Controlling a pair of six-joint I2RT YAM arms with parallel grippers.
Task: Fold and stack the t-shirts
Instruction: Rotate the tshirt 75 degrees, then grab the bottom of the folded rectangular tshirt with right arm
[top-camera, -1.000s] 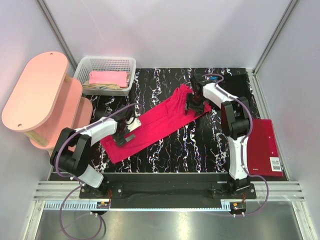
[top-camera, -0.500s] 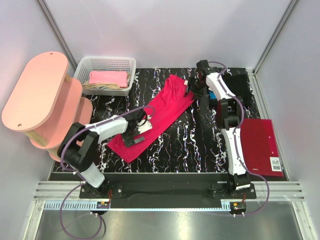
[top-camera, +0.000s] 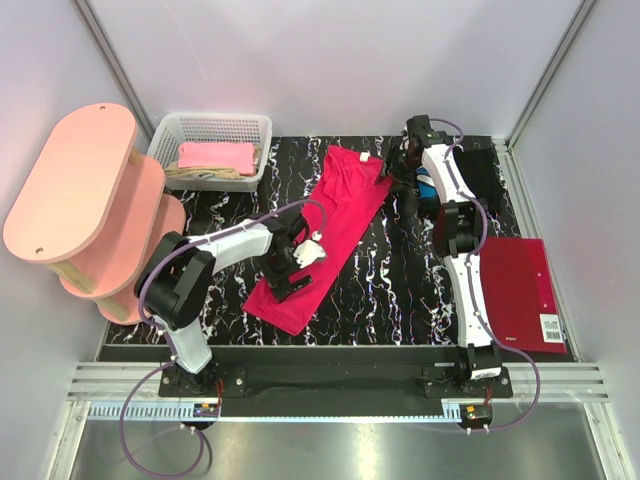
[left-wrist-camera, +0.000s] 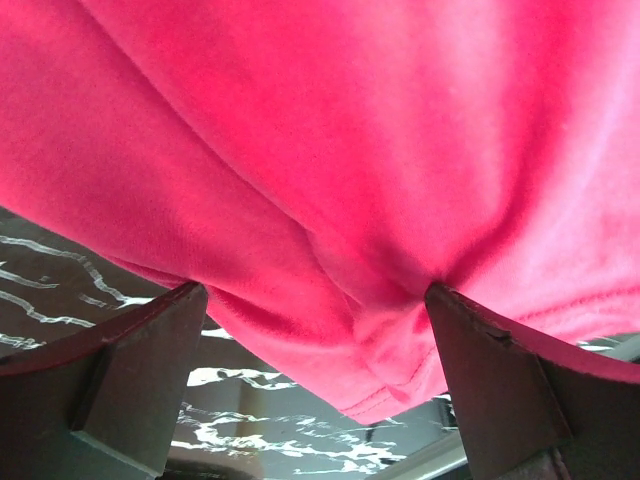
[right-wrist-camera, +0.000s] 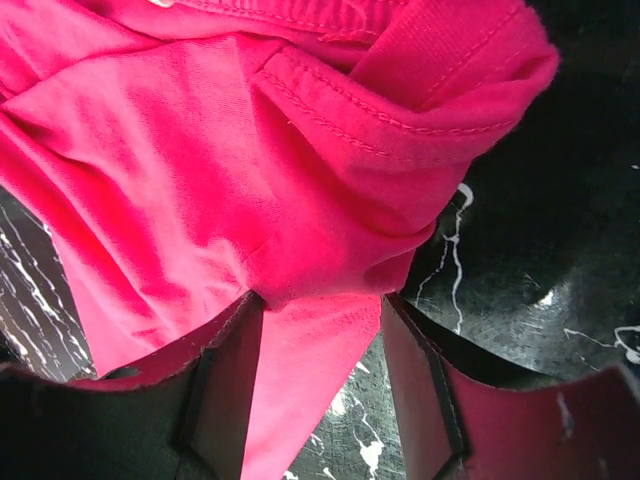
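- The crimson t-shirt (top-camera: 330, 225) lies on the marbled black table (top-camera: 400, 285) as a long narrow band, running from the far middle down towards the near left; it is not yet a compact fold, to my eye.
- The right gripper (top-camera: 393, 172) is at the band's far corner; its wrist view shows a bunched, hemmed fold filling the gap between the fingers with creases running into it, but the fingers stand apart, so I take it as not clamped on the cloth.
- The left gripper (top-camera: 287, 278) sits over the near end; its fingers stand wide apart with red cloth sagging between them, gripping nothing.
- A black t-shirt (top-camera: 482, 175) lies at the far right corner, just beyond the right arm.
- A pink t-shirt (top-camera: 215, 156) and a beige one (top-camera: 195, 176) rest in the white basket (top-camera: 163, 140) at the far left.
- No stack shows on the table; I judge the job early, with this shirt mid-fold and the rest still to come.
- The stiff dark-red rectangle (top-camera: 520, 290) lies at the right edge, apart from all of it.
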